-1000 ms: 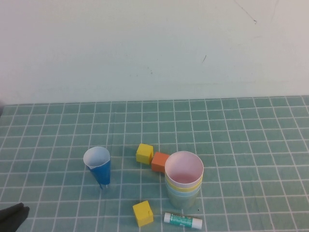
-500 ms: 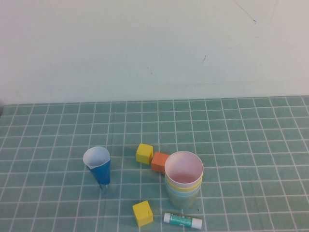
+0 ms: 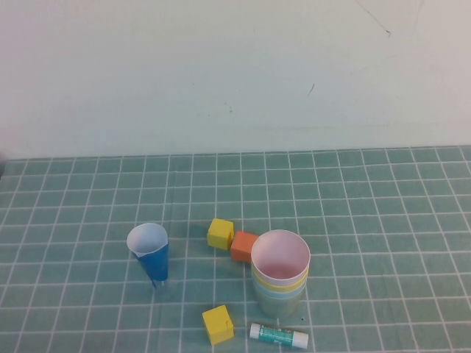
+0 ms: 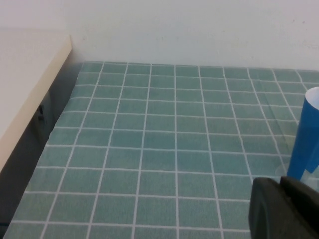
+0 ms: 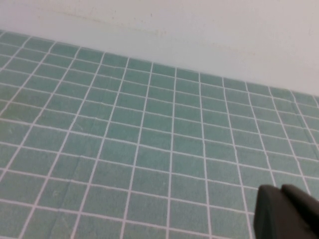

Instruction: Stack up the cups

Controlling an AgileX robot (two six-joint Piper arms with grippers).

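Note:
The cups [image 3: 280,273] stand nested in one stack near the front of the green grid mat, pink on top, then yellow and pale blue-green rims below. Neither arm shows in the high view. In the left wrist view my left gripper [image 4: 282,209] is shut with nothing in it, well above the mat, close to the dark-blue cone cup [image 4: 306,137]. My right gripper [image 5: 284,213] is likewise shut and empty over bare mat in the right wrist view.
A dark-blue cone cup [image 3: 149,253] with white inside stands left of the stack. Two yellow blocks [image 3: 220,233] [image 3: 218,324], an orange block [image 3: 243,246] and a glue stick [image 3: 279,335] lie around the stack. A pale table edge [image 4: 25,94] borders the mat.
A dark gripper tip at the lower left corner of the high view one second ago has gone out of view. Nothing on the mat has moved.

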